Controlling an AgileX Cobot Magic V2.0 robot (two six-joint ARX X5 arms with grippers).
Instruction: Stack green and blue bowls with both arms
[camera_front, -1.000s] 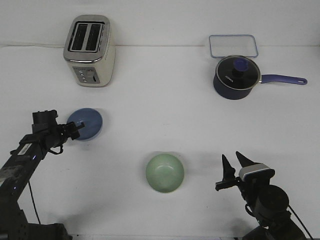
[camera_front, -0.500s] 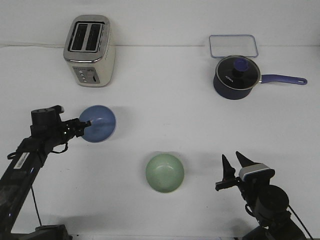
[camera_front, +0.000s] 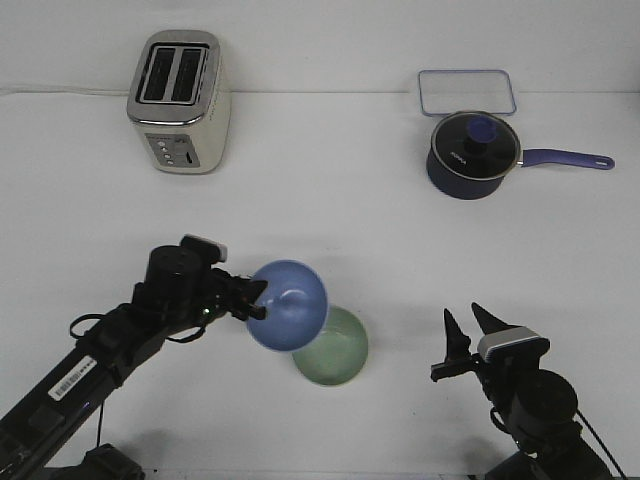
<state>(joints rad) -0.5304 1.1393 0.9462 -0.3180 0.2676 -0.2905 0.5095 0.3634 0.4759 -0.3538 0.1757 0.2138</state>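
The left arm reaches forward and inward, its gripper (camera_front: 252, 300) with jaws closed on the blue bowl's (camera_front: 290, 303) rim. The right gripper (camera_front: 470, 325) points forward, jaws spread.

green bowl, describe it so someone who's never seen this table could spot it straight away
On the white table, look at the near middle, well in front of the toaster and the saucepan. The green bowl sits there, pale sage and open side up. The blue bowl, held by the left gripper, overlaps its upper left edge.
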